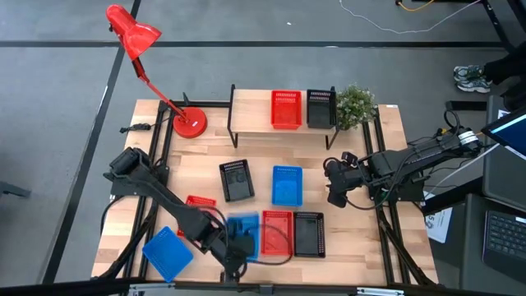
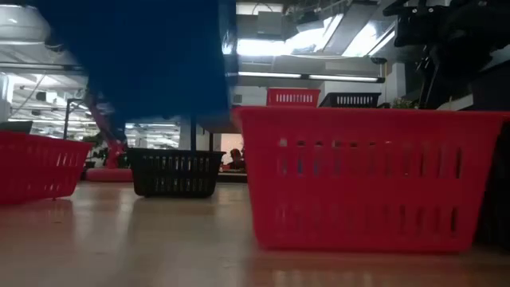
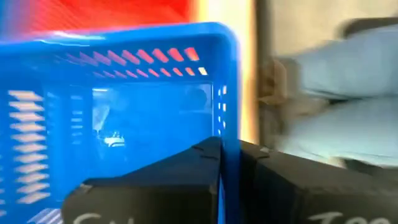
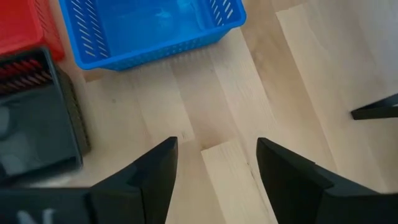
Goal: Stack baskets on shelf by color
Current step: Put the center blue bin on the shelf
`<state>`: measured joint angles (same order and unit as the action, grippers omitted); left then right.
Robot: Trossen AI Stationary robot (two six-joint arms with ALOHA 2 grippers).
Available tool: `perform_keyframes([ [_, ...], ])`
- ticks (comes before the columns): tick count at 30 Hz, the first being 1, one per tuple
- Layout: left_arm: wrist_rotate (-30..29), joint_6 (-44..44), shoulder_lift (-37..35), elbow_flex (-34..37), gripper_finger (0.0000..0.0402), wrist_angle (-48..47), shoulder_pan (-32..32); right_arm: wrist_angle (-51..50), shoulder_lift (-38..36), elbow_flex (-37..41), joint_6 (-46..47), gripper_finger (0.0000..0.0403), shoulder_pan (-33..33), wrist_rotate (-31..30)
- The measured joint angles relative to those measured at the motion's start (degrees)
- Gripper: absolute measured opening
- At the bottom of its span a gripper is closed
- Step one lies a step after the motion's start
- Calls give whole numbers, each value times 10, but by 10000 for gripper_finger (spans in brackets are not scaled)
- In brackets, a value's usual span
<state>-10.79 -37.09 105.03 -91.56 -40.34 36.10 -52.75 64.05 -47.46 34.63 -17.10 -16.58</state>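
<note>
Pinching the blue basket (image 3: pixel 118 93) by its wall at the table's front edge, your left gripper (image 3: pixel 221 162) has it off the table, moving fast; your right gripper (image 4: pixel 214 168) waits spread, mid-table.

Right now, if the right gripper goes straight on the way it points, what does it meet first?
Probably the bare table, just short of the blue basket; depth is unclear, so perhaps the basket's wall.
</note>
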Motion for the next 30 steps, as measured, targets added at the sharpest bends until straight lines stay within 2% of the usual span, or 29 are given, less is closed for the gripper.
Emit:
perform_keyframes([
  [5, -167, 169, -7, -135, 0, -202, -36, 9, 0, 0, -4, 217, 0, -3],
  [9, -186, 264, -28, -195, 0, -314, -110, 9, 0, 0, -4, 217, 0, -3],
  [13, -180, 356, -66, -197, 0, -370, -219, 9, 0, 0, -5, 217, 0, -3],
  [15, -149, 414, -87, -196, 0, -381, -286, 9, 0, 0, -6, 217, 0, -4],
  [20, -16, 557, -114, -196, 0, -331, -466, 11, 0, 0, -6, 217, 0, -21],
  [24, 50, 616, -106, -196, 0, -304, -592, 19, 0, 0, -4, 217, 0, -31],
  [27, 114, 627, -77, -196, 0, -291, -653, 27, 0, 0, -4, 217, 0, -41],
  [30, 154, 623, -44, -195, 0, -293, -676, 33, 0, 0, -4, 217, 0, -41],
])
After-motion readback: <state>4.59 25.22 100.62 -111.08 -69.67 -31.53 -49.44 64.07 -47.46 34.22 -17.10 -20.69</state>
